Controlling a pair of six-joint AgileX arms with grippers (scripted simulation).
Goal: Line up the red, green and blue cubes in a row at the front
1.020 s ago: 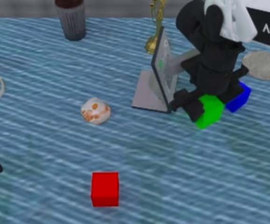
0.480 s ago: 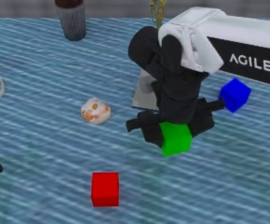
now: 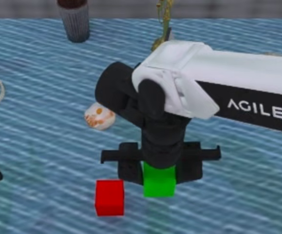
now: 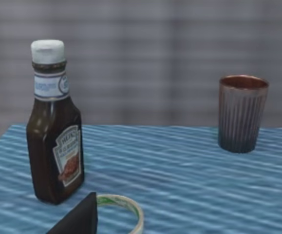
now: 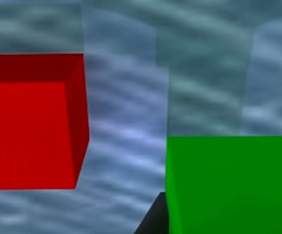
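Right pincer clamped on green cube, narrow gap beside red cube, front edge near

Green cube carried to front, beside red.
Right tool, clamped on green cube, moved from beside blue cube to just right of red cube; arm now hides blue cube.

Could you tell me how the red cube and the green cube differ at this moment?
The red cube is bright red and sits free on the table; the green cube is bright green and held in the right tool. The red one lies to the left, with a gap between them. Both are plain, glossy, and look equal in size.
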